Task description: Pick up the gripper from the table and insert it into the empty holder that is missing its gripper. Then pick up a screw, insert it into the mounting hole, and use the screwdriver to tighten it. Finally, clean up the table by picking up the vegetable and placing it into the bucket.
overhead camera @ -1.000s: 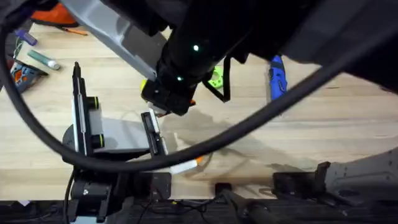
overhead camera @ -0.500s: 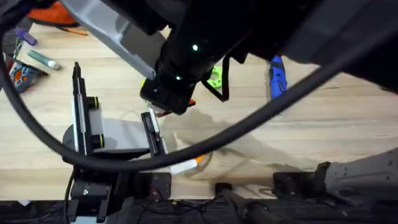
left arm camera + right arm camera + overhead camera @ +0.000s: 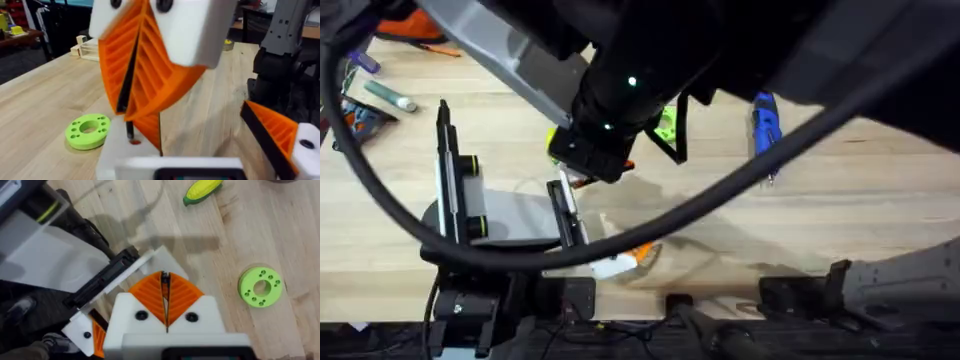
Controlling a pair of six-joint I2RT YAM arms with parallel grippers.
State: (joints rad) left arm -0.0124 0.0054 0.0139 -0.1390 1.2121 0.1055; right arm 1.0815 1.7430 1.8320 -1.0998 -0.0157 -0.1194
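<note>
Orange ribbed plastic is the thing to watch; the right arm's fingers (image 3: 164, 278) are pressed together, and from the left wrist view they seem to pinch a small dark screw (image 3: 150, 131), its end just below their tips. The left arm's fingers (image 3: 620, 262) stand spread; one side carries its orange pad, and the other is the white holder (image 3: 114, 150) with its orange piece already in it, lying directly under the right arm's fingertips and very near the screw, though I cannot tell whether they touch.

By my judgement the step in hand is putting the screw into the holder's mounting hole. To do it well, line the screw up with the mounting hole before lowering it; keep the screw square to the white wedge, not tilted; bring it down slowly along the hole's own line, since a sideways shove could jam it or twist it out of the pinch; hold the left arm steady as the anvil; let go only once the screw stands in its hole.

The screwdriver (image 3: 765, 125) lies on the counter (image 3: 840, 200) well beyond the right arm's fingers; the vegetable (image 3: 202, 191) lies well ahead of those fingertips, with a lime-green disc (image 3: 260, 286) off to one side.
</note>
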